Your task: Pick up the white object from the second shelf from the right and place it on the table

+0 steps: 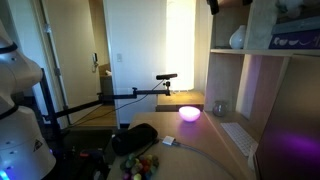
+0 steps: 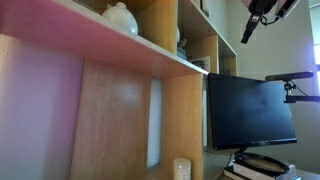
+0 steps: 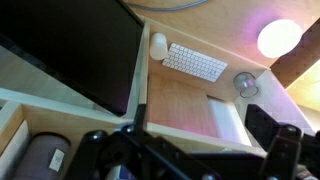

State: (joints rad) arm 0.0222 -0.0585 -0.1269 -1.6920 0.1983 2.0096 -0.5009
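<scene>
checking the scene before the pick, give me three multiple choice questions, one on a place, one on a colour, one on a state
1. Where is the white object?
A on a shelf
B on the floor
C on a chair

2. What colour is the keyboard?
A black
B white
C red

3. The round lamp is:
A unlit
B lit
C covered with a cloth

Key:
1 A, it rests on the shelf board in both exterior views.
2 B, its keys show white in the wrist view.
3 B, it glows pinkish in an exterior view.
</scene>
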